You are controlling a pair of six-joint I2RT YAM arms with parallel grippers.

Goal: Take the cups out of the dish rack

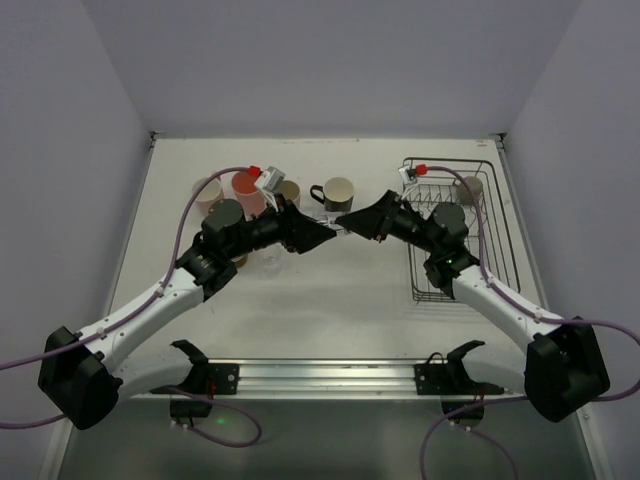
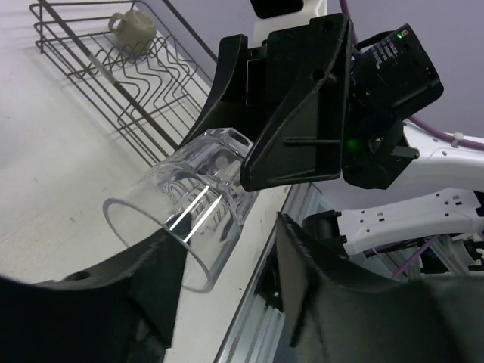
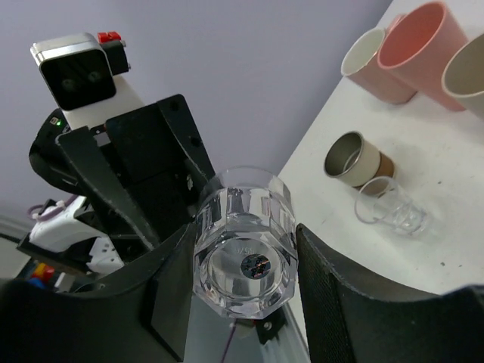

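- The clear glass (image 2: 189, 204) hangs in the air above the middle of the table (image 1: 350, 330), lying on its side between the two grippers and well clear of the dish rack (image 2: 147, 83).
- The right gripper (image 1: 350, 222) pinches the thick base of this glass between its fingers, as its own wrist view shows.
- The left gripper (image 2: 223, 242) faces it from the other side. Its fingers are spread around the open rim, one close against the glass wall and the other with a visible gap.
- This looks like a hand-over from right to left that is not yet complete, since only the right side has a firm hold.
- Unloaded cups stand at the upper left of the overhead view:
  - a pale pink mug (image 1: 207, 195)
  - a salmon tumbler (image 1: 246, 190)
  - a beige cup (image 1: 288, 192)
  - a black mug (image 1: 337, 192) with a cream inside, nearer the centre
- Lower down, beside the left arm, the right wrist view shows a small brown cup (image 3: 354, 160) and a second glass (image 3: 393, 208) close together on the table.
- At the right of the overhead view, the rack holds one small greyish mug (image 1: 467, 188) in its far corner.
- The right arm hides part of the rack, so other cups there cannot be ruled out.
- By this showing the task is mostly done: one glass is to be set down and one mug fetched.
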